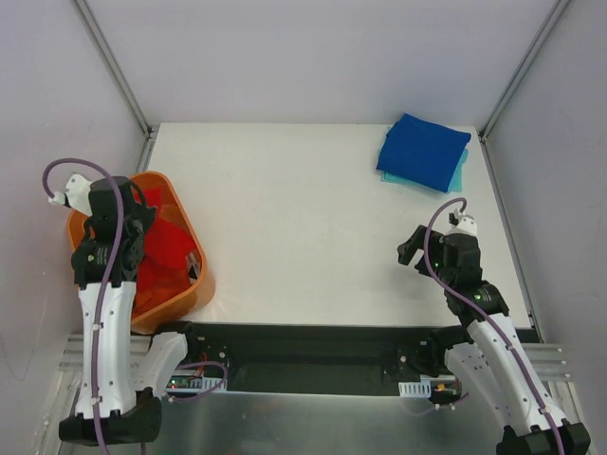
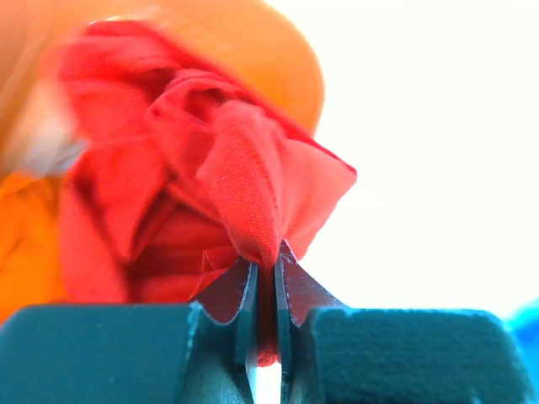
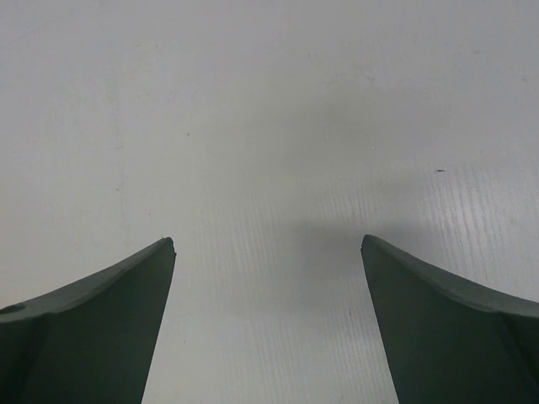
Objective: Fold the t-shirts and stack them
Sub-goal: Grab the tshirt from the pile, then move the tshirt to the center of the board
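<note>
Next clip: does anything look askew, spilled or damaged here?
Nothing spilled or damaged. The folded blue t-shirt lies slightly askew on the teal t-shirt, whose edge peeks out on the near side. The left pincer is shut on a red t-shirt bunched in the orange basket; the right pincer hangs open over the table.

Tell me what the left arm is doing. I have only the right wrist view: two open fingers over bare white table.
Observer: The left gripper is shut on a bright red cloth t-shirt, with a fold pinched between its fingers.
Operator: Where is it working?
Observer: Over the rigid orange plastic basket at the table's left edge. Red cloth lies inside the basket.
Operator: Is anything folded?
Observer: A folded royal blue t-shirt lies on top of a light teal t-shirt at the table's far right corner.
</note>
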Controlling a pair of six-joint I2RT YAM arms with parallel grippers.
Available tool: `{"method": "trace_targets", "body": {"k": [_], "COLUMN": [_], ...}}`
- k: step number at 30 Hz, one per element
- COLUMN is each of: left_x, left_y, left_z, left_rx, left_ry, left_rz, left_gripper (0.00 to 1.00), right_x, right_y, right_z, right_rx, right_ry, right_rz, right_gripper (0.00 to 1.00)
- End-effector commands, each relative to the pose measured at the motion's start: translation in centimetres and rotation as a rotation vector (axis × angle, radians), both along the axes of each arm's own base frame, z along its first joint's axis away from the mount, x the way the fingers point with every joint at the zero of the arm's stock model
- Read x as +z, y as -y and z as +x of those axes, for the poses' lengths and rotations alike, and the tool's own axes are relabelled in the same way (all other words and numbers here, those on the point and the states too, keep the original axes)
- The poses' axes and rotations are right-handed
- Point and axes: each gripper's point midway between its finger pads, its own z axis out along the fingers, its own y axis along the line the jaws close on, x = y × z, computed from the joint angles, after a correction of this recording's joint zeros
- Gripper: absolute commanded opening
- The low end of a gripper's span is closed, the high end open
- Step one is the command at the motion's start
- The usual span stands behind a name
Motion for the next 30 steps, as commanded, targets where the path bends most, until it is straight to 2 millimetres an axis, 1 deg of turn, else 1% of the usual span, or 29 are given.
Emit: {"method": "trace_targets", "body": {"k": [1,2,3,4,5,6,7,8,9,10,11,12,13,14,15,16,17,18,19,20,21,22,23,24,25,26,27,29,30], "left_x": [11.8,13.2,14.3,17.3,18.6,18.9,21.5,22.4,22.2,23.9,24.2,24.5,24.5,24.3,23.4,22.6,21.7,19.6,18.2,16.6,12.9,10.8,8.6,4.7,3.0,1.6,-0.7,-2.3,-3.8], "left_y": [3.2,4.6,5.5,6.3,7.3,9.3,10.1,11.8,13.2,14.0,17.2,18.6,20.1,22.9,24.5,26.4,27.6,29.9,31.0,31.7,33.0,33.2,33.2,33.4,33.6,33.7,33.6,33.1,32.7], "left_z": [2.4,2.7,3.6,3.8,4.3,5.6,5.7,6.1,7.4,7.4,7.1,7.8,7.8,7.3,8.0,7.7,7.6,7.9,7.9,8.4,9.0,9.6,10.4,10.8,10.7,10.6,10.4,10.3,9.7], "left_rx": [-0.228,-0.309,-0.363,-0.411,-0.472,-0.585,-0.637,-0.716,-0.787,-0.817,-0.931,-0.981,-1.035,-1.139,-1.199,-1.282,-1.338,-1.412,-1.462,-1.473,-1.487,-1.484,-1.454,-1.445,-1.447,-1.457,-1.449,-1.414,-1.397], "left_ry": [0.375,0.415,0.439,0.517,0.545,0.542,0.600,0.614,0.593,0.625,0.624,0.624,0.623,0.628,0.602,0.583,0.564,0.508,0.478,0.436,0.341,0.295,0.239,0.140,0.092,0.058,-0.002,-0.046,-0.087], "left_rz": [0.015,-0.005,-0.018,-0.013,-0.020,-0.066,-0.063,-0.075,-0.098,-0.082,-0.079,-0.064,-0.055,-0.046,-0.055,-0.076,-0.081,-0.108,-0.109,-0.116,-0.130,-0.103,-0.090,-0.116,-0.131,-0.147,-0.164,-0.167,-0.172], "left_gripper": [0.00,0.00,0.00,0.00,0.00,0.00,0.00,0.00,0.00,0.00,0.00,0.00,0.00,0.00,0.00,0.00,0.00,0.00,0.06,0.10,0.14,0.31,0.42,0.58,0.69,0.99,0.99,0.99,0.99], "right_x": [2.3,2.1,1.9,2.0,1.9,1.9,2.0,1.9,1.7,1.4,1.3,1.2,1.5,1.4,1.4,1.4,1.4,1.5,1.5,1.5,1.5,1.5,1.2,1.5,1.6,1.4,1.4,1.2,1.2], "right_y": [-0.1,-0.1,-0.1,-0.2,-0.2,-0.2,-0.1,-0.1,-0.1,0.0,0.0,0.0,0.0,0.1,0.4,0.5,0.6,0.7,0.8,1.0,1.3,1.6,2.0,2.8,3.2,3.7,4.3,4.2,3.7], "right_z": [0.7,0.7,0.7,0.8,0.7,0.8,0.8,0.8,0.8,0.8,0.9,0.9,1.0,0.8,0.8,0.8,0.7,0.7,0.6,0.4,0.4,0.3,0.0,0.0,-0.1,-0.4,-0.5,-0.5,-0.5], "right_rx": [-0.003,-0.004,-0.004,-0.002,-0.003,-0.001,-0.005,-0.007,-0.011,-0.015,-0.016,-0.016,-0.017,-0.023,-0.033,-0.038,-0.041,-0.044,-0.050,-0.055,-0.069,-0.080,-0.097,-0.139,-0.167,-0.190,-0.223,-0.230,-0.205], "right_ry": [0.062,0.056,0.053,0.052,0.046,0.040,0.039,0.035,0.029,0.025,0.025,0.017,0.024,0.013,0.010,0.012,0.011,0.013,0.011,0.009,0.008,0.006,-0.008,-0.006,-0.008,-0.025,-0.025,-0.038,-0.045], "right_rz": [0.007,0.008,0.009,0.009,0.008,0.006,0.004,0.004,0.002,0.002,0.003,0.002,-0.001,-0.006,-0.014,-0.017,-0.019,-0.022,-0.027,-0.031,-0.043,-0.049,-0.061,-0.084,-0.088,-0.100,-0.112,-0.105,-0.092], "right_gripper": [0.97,0.97,0.97,0.96,0.97,0.97,0.97,0.97,0.97,0.97,0.97,0.97,0.97,0.97,0.97,0.96,0.97,0.97,0.97,0.97,0.97,0.97,0.97,0.97,0.96,0.96,0.96,0.97,0.97]}}
